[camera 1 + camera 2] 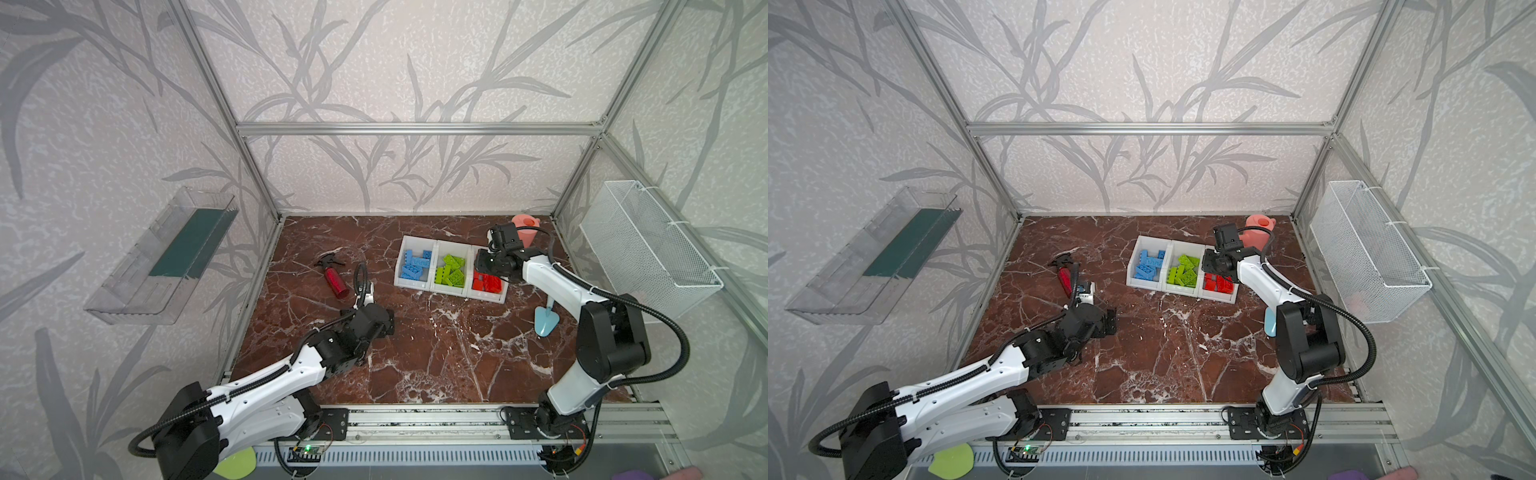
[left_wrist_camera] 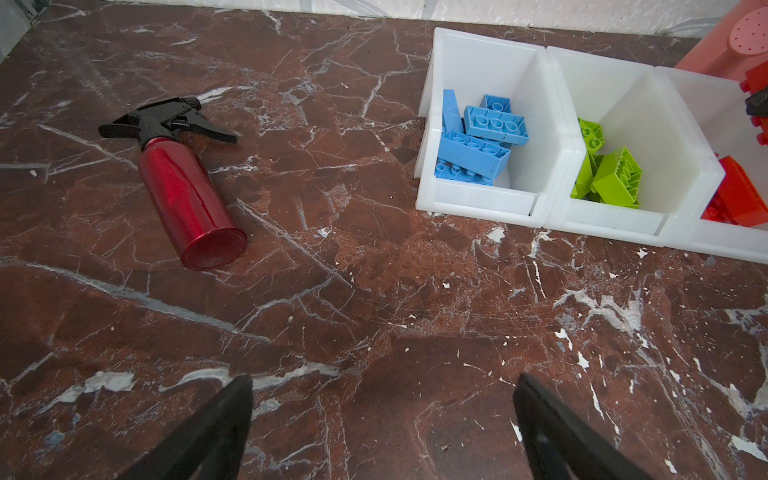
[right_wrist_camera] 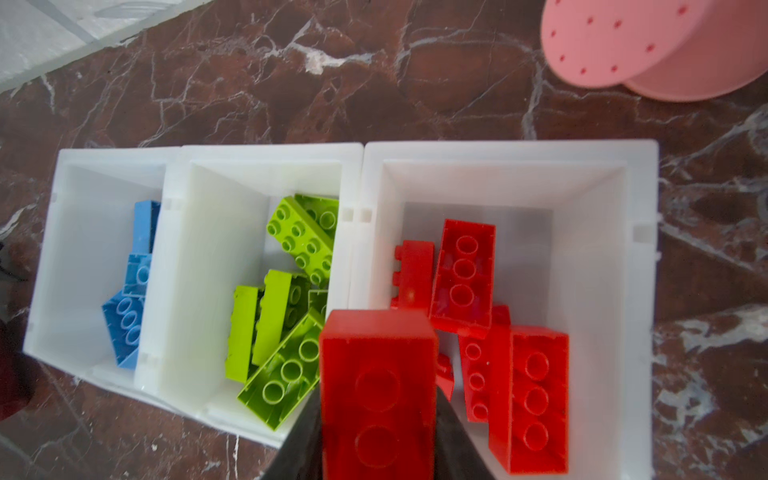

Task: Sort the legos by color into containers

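Three joined white containers (image 1: 434, 244) stand at the back right of the marble table. They hold blue legos (image 1: 415, 266), lime green legos (image 1: 451, 272) and red legos (image 1: 492, 284), one colour per bin. In the right wrist view my right gripper (image 3: 376, 415) is shut on a red lego (image 3: 376, 374), which hangs over the red bin (image 3: 511, 149) near its wall with the green bin. My left gripper (image 2: 383, 378) is open with nothing between its fingers. It hovers low over bare table, in front and to the left of the bins (image 2: 478, 208).
A red spray bottle (image 1: 334, 280) lies on its side left of the bins. A pink watering can (image 1: 525, 228) stands behind the red bin. A light blue scoop (image 1: 544, 322) lies under the right arm. A wire basket (image 1: 648, 241) and a clear tray (image 1: 166, 253) hang on the side walls.
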